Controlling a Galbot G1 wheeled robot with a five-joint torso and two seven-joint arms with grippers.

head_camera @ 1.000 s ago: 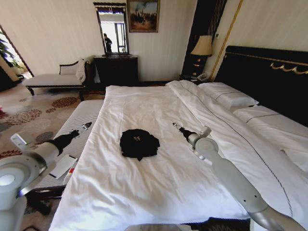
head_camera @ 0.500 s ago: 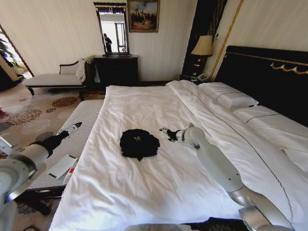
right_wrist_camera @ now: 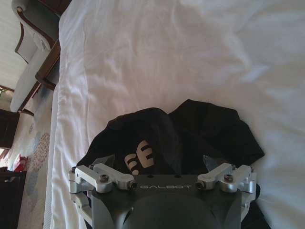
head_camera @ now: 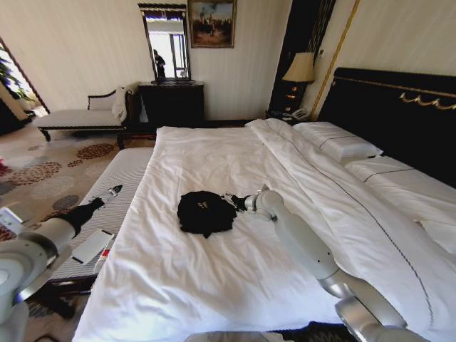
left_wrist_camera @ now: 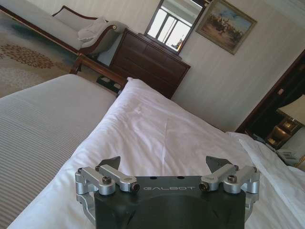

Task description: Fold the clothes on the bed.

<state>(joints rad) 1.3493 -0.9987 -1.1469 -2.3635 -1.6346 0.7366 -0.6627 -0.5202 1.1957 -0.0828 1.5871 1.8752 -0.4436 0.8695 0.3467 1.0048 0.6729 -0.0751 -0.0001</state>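
Bedroom: cream striped walls, a patterned carpet, a dark wooden dresser (head_camera: 172, 102) under a mirror, and a white-cushioned chaise (head_camera: 80, 117) along the far wall. The large double bed with white duvet and dark gold-trimmed headboard (head_camera: 214, 271) takes up most of the head view.

The crumpled black short-sleeved T-shirt with white lettering (head_camera: 205, 211) lies bunched on the duvet, roughly mid-bed, on the half nearer the robot's left.

Right arm: stretched forward and low across the duvet, forearm angled toward the shirt. Right hand (head_camera: 232, 201) sits at the shirt's right edge. In the right wrist view the right hand (right_wrist_camera: 161, 161) is directly above the black fabric, fingers spread wide, nothing gripped; lettering visible between them.

Left arm: extended out past the bed's left edge, above a striped grey bedside bench (head_camera: 114, 187). Left hand (head_camera: 112, 191) hangs clear of the duvet, well apart from the shirt. In the left wrist view the left hand (left_wrist_camera: 164, 163) has its fingers spread, empty.
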